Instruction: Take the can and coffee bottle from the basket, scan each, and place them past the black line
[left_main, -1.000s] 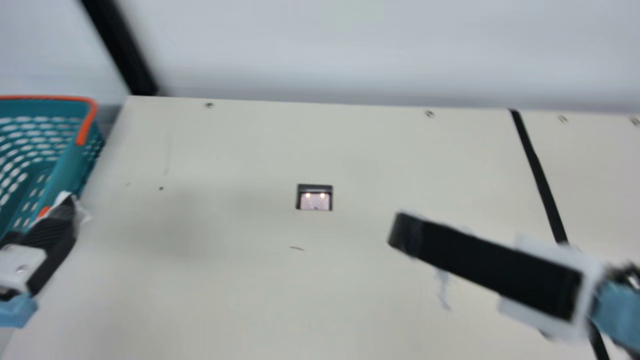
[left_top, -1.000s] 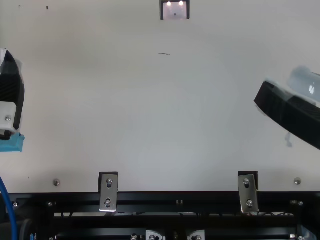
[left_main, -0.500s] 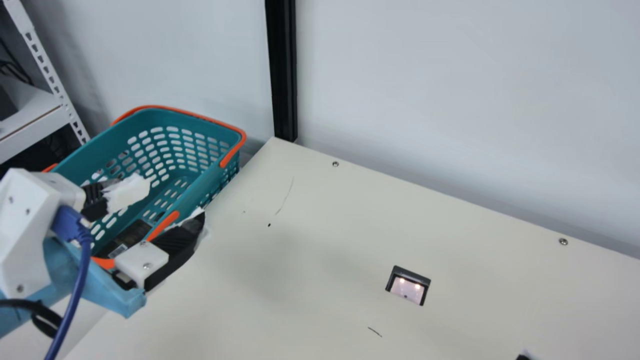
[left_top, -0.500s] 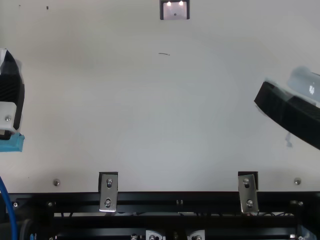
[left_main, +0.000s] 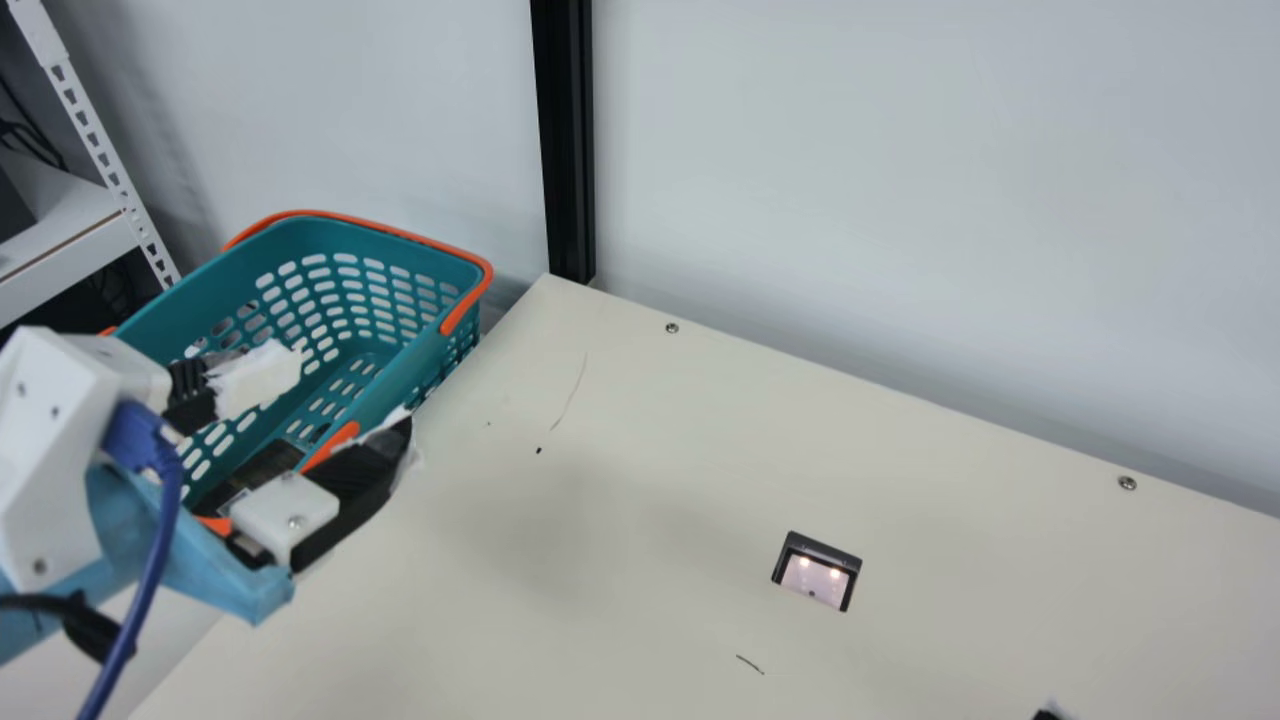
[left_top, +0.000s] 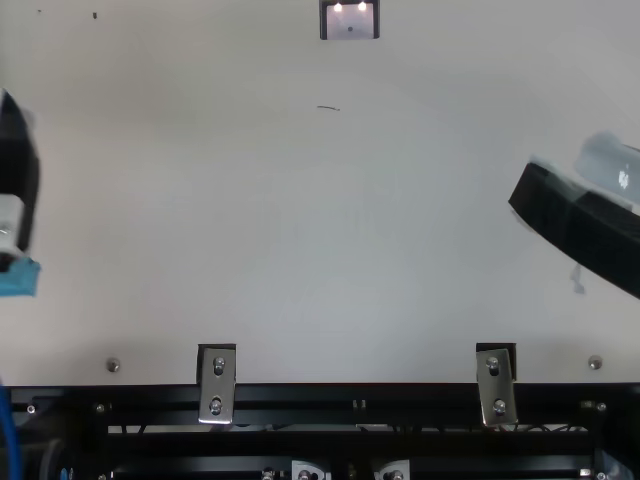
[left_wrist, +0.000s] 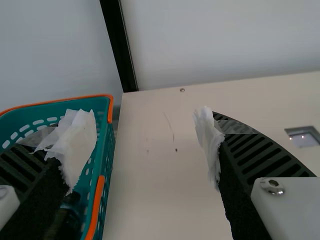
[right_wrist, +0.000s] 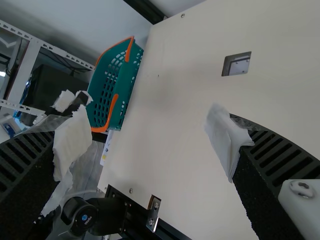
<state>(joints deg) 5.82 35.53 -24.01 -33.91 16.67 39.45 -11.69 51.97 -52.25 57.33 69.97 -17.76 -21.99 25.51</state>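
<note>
In the main view, the left claw (left_main: 350, 398) hangs at the near side of the basket (left_main: 430, 350), spread wide and holding nothing. Inside the basket lies a dark item (left_main: 265, 465) with a pale label patch, perhaps the coffee bottle; I cannot be sure. The scanner (left_main: 815, 575) sits in the worktop (left_main: 600, 480), well apart from the basket. I judge this to be the first pick, with scanning and placing past the black line to follow.

In the left wrist view, that claw's fingers stand far apart, one over the basket, the other over the worktop, with the side wall between. The next move probably calls for shifting both inside before lowering; otherwise a finger could catch the orange handle (left_wrist: 97, 207).

In the right wrist view, the right claw (right_wrist: 147, 117) is also wide open, with nothing between its fingers.

In the top view, the two claws hang near opposite edges, with the scanner between them, farther up.
</note>
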